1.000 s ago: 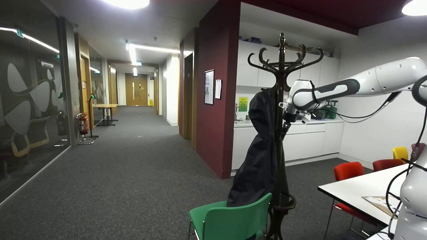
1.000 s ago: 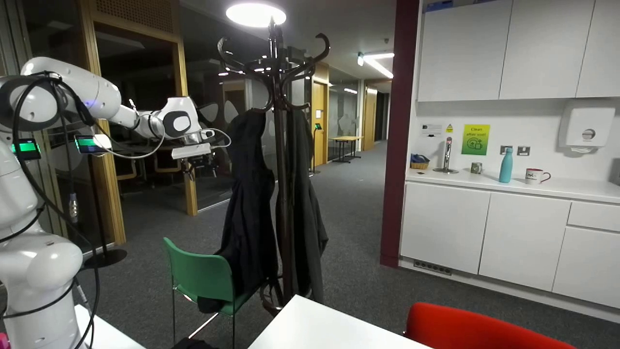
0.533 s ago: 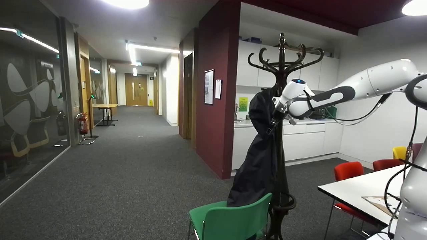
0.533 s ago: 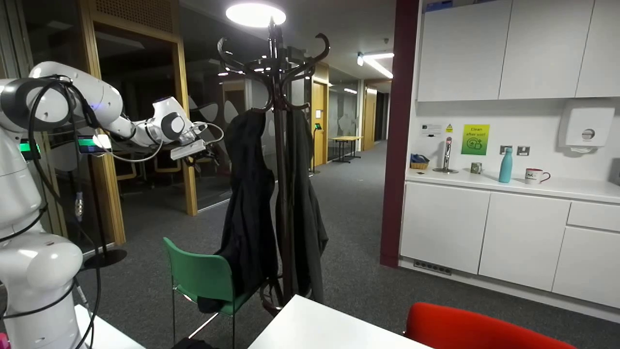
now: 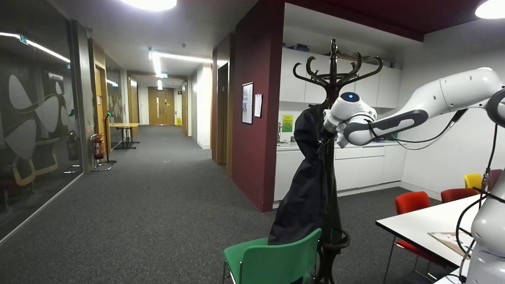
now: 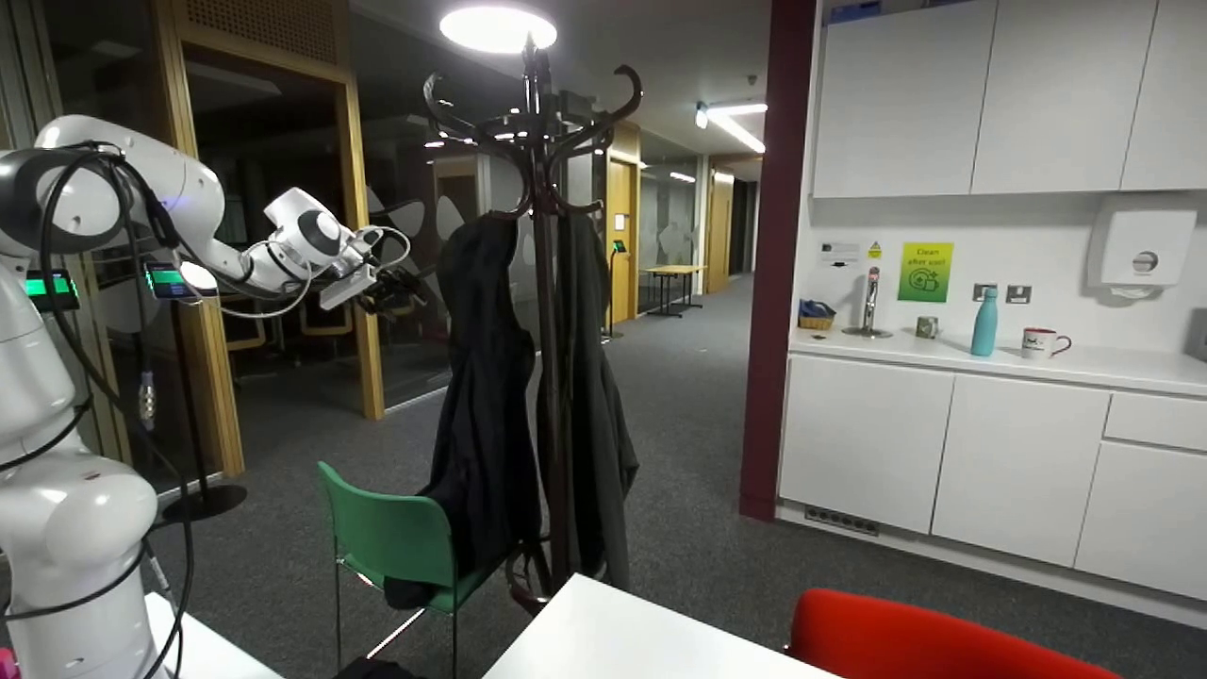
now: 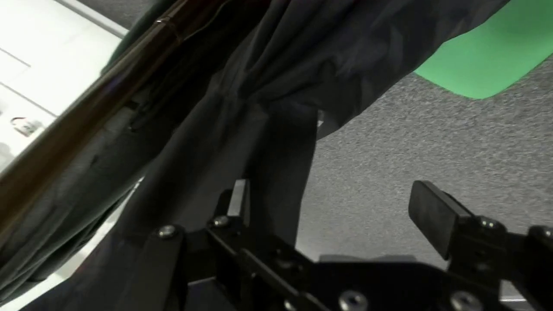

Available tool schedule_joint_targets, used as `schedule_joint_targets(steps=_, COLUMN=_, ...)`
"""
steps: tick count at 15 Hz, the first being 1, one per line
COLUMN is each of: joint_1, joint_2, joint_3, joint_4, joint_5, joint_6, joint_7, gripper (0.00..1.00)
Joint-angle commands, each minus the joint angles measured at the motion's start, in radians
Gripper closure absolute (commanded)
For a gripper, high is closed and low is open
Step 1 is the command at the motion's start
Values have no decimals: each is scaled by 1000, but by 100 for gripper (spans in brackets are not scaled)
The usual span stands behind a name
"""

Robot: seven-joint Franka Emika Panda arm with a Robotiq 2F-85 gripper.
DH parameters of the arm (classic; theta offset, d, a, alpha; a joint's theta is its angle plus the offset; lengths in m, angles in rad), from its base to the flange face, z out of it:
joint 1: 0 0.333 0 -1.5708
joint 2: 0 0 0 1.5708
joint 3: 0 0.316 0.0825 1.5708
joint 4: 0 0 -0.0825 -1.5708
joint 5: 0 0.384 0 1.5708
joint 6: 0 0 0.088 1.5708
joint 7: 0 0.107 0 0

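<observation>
My gripper [image 7: 335, 205] stands open, its two finger pads far apart with nothing held between them. A black coat [image 7: 276, 142] fills the left and middle of the wrist view; part of it lies behind the left finger [image 7: 239, 198]. Whether that finger touches the cloth I cannot tell. In both exterior views the coat [image 5: 302, 193] hangs from a dark wooden coat stand [image 6: 537, 141], and the gripper [image 6: 404, 290] is beside its upper part. The stand's pole [image 7: 86, 116] runs diagonally at the wrist view's left. A second dark garment [image 6: 599, 415] hangs on the stand too.
A green chair [image 5: 284, 256] stands at the foot of the coat, whose hem reaches it. White tables [image 6: 632, 632] and red chairs [image 6: 924, 641] are near the arm. Behind is a kitchen counter [image 6: 905, 349] with a teal bottle [image 6: 984, 322] and a mug [image 6: 1040, 343].
The hand has tilted from pointing steeply down to pointing more towards the coat, and its fingertips have risen slightly. Coat, stand and chair have not moved. The gripper stays open.
</observation>
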Motion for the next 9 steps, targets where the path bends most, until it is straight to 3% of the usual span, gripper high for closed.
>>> schedule_joint_targets(steps=1, joint_1=-58, joint_2=-35, joint_3=42, joint_4=-5, joint_5=-260, joint_6=-46, joint_7=228, gripper=0)
schedule_joint_targets(steps=2, joint_1=-60, joint_2=-30, joint_3=40, joint_4=1, joint_5=-315, joint_6=-64, joint_7=281, gripper=0)
schedule_joint_targets(steps=3, joint_1=-25, joint_2=-11, joint_3=12, joint_4=2, joint_5=-224, joint_6=-33, joint_7=196, gripper=0)
schedule_joint_targets(steps=5, joint_1=-30, joint_2=-11, joint_3=12, joint_4=2, joint_5=-278, joint_6=-46, joint_7=250, gripper=0)
schedule_joint_targets(steps=9, joint_1=-31, joint_2=-12, joint_3=12, joint_4=2, joint_5=-284, joint_6=-47, joint_7=253, gripper=0)
